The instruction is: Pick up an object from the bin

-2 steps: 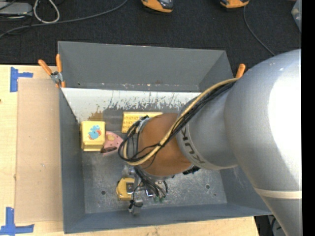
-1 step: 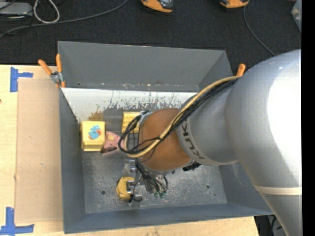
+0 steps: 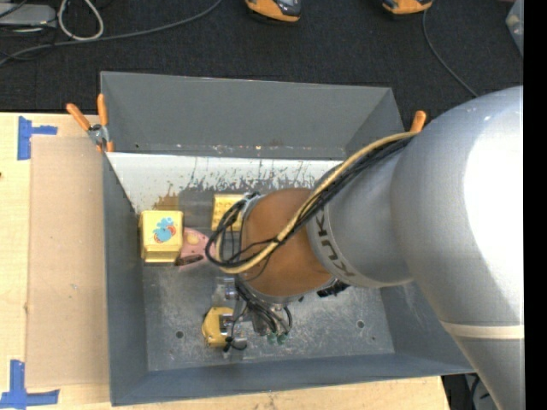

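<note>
My gripper (image 3: 237, 314) reaches down below the orange cover to the bin floor near the front wall, left of the middle. A small yellow lump-shaped thing (image 3: 214, 325) lies right against the gripper's left side; whether it is held is hidden. A small green bit (image 3: 278, 338) lies just to the gripper's right.
A yellow box with a blue figure (image 3: 161, 234) lies at the left of the bin, with a pink thing (image 3: 195, 244) beside it. A second yellow box (image 3: 226, 207) is partly hidden by the arm's cover. The arm covers the bin's right half.
</note>
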Robot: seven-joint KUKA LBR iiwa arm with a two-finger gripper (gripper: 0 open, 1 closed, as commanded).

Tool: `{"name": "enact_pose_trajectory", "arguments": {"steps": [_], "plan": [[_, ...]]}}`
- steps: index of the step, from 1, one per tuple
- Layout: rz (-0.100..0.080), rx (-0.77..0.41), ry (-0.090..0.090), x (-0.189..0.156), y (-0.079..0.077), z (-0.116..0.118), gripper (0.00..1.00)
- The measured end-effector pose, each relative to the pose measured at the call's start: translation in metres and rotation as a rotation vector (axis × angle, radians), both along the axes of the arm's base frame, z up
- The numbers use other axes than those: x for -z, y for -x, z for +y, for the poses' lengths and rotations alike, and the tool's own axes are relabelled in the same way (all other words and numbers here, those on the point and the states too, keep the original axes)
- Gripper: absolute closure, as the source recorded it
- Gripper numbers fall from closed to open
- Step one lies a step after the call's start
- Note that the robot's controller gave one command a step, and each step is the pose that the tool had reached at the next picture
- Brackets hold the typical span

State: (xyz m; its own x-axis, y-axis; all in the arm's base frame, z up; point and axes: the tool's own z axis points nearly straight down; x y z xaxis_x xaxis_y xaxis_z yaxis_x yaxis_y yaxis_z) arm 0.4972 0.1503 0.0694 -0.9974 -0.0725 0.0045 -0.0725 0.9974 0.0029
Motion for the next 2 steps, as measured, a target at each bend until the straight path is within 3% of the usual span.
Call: {"name": "enact_pose_trajectory", "arguments": {"steps": [1,2], "plan": [[0.008,0.002,0.002,-0.016,0.003,-0.001,1.0],[0.011,0.005,0.003,-0.057,0.003,-0.001,1.0]]}}
